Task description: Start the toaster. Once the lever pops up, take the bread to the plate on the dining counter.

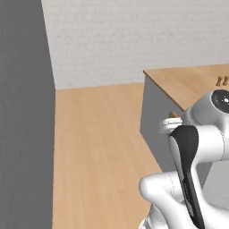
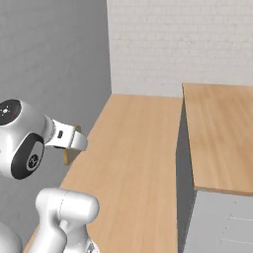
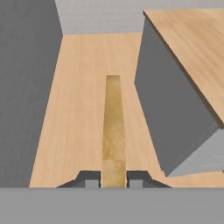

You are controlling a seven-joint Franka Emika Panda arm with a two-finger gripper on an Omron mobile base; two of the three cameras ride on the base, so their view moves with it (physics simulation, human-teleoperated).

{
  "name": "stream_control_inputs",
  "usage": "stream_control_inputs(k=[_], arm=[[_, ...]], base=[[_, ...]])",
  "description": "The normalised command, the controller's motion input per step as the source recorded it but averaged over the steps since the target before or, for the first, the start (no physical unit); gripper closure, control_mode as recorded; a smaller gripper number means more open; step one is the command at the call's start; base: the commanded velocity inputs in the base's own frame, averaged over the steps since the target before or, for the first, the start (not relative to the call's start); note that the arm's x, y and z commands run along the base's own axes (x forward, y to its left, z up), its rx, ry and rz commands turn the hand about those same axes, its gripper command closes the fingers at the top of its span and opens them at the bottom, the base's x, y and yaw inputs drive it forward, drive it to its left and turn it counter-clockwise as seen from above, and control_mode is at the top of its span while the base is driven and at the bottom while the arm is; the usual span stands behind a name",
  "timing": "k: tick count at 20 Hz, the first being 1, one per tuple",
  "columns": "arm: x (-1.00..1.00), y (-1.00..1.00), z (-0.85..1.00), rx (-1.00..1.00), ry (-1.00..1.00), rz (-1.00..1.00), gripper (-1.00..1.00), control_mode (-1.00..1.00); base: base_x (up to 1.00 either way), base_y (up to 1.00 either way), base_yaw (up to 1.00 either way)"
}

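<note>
— One slice is all I carry: the bread point(image 3: 113, 127) stands edge-on between my fingertips point(image 3: 91, 179), my pincer point(image 3: 113, 180) clenched on its lower end.

— Where is the slice now?

— Up in the air over the wooden floor point(image 3: 83, 109), left of the dining counter point(image 3: 192, 52). From my right base camera, the crust point(image 2: 67, 154) peeks out just behind my hand.

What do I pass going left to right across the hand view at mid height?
Dark grey wall → wood floor → bread held edge-on in the shut pincer → grey side of the dining counter → its light-wood top.
</note>
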Motion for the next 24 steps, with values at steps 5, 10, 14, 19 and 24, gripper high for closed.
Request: stream_control_inputs(k=[5, 10, 14, 19, 24], arm=[[0.00, 0.00, 0.00, 0.00, 0.00, 0.00, 1.00, 1.00], [0.00, 0.00, 0.00, 0.00, 0.00, 0.00, 1.00, 1.00], [0.00, 0.00, 0.00, 0.00, 0.00, 0.00, 1.00, 1.00], [0.00, 0.00, 0.00, 0.00, 0.00, 0.00, 1.00, 1.00], [0.00, 0.00, 0.00, 0.00, 0.00, 0.00, 1.00, 1.00]], base=[[1.00, 0.29, 0.00], [1.00, 0.00, 0.00], [1.00, 0.07, 0.00], [1.00, 0.11, 0.00], [1.00, 0.11, 0.00]])
